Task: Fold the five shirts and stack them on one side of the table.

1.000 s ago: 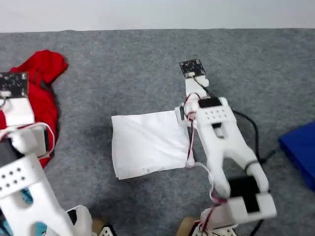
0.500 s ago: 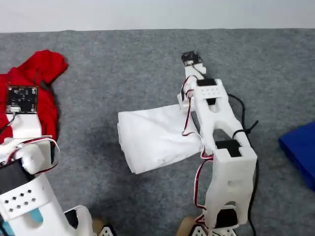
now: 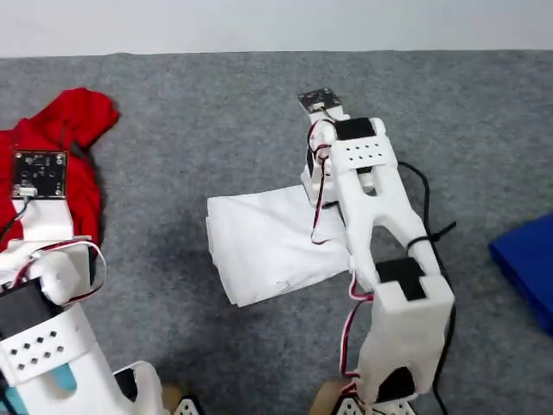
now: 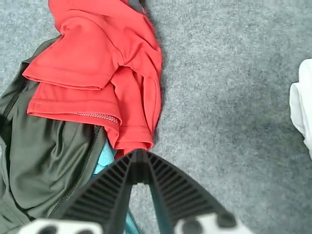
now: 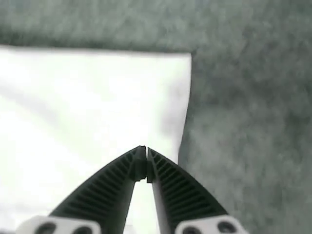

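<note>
Gripper [image 5: 146, 152] on right arm is closed over the folded white shirt [image 3: 263, 246] near its edge; light, even pressure is advised so the fold holds.

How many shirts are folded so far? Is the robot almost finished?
Not nearly. The white shirt looks folded, with the right gripper shut over it. The red shirt and dark green shirt lie crumpled by the left gripper. No folded stack yet.

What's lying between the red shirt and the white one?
Nothing: just bare grey table covering between the red shirt and the white shirt, as the high view shows.
</note>
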`<control>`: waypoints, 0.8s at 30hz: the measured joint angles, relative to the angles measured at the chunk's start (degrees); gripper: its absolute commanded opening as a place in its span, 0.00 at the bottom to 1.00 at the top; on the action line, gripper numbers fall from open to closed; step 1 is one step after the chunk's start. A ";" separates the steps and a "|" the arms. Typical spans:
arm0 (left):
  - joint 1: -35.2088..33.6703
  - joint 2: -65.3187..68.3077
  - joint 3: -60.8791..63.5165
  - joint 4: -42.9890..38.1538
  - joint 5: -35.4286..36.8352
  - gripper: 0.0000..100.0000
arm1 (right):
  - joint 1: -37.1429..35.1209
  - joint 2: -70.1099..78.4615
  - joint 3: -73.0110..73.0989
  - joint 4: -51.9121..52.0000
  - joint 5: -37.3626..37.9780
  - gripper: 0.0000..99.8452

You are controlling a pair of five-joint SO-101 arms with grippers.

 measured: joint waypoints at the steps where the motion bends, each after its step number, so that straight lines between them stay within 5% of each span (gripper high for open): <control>1: 0.00 0.00 0.26 -0.26 0.00 0.00 | 0.18 -1.49 0.00 1.85 0.00 0.01; 5: 0.00 0.00 2.90 -2.55 0.00 0.00 | 0.18 -5.71 0.00 8.44 0.09 0.02; 11: 0.00 0.00 4.48 -3.08 0.00 0.00 | 0.09 -6.51 0.09 15.03 3.78 0.26; 24: 0.00 0.00 5.98 -3.16 0.00 0.00 | 0.18 3.87 1.67 12.84 1.93 0.27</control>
